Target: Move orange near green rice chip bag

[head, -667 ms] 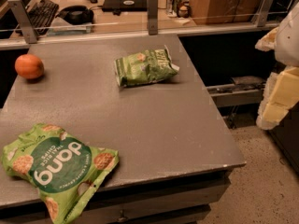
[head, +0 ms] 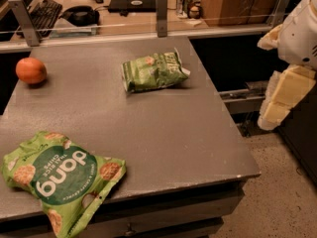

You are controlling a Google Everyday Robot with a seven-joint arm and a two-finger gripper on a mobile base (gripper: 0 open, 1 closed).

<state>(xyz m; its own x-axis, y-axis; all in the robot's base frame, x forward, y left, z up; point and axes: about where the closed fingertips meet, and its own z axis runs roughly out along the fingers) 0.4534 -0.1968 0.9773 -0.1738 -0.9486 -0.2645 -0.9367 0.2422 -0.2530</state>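
The orange [head: 30,70] sits at the far left of the grey table [head: 163,133], near its back edge. The green rice chip bag [head: 62,177] lies flat at the front left corner, its "dang" circle facing up and its lower end hanging over the table's front edge. My gripper [head: 280,100], cream-coloured under a white arm, hangs in the air off the table's right side. It is far from both the orange and the bag, and it holds nothing that I can see.
A smaller green snack bag [head: 152,71] lies near the middle back of the table. A rail with metal posts [head: 161,13] runs along the back edge, with a desk, a keyboard [head: 42,11] and other things behind it. The floor lies to the right.
The gripper has shifted slightly left, toward the table's right edge. The orange and both bags have not moved.
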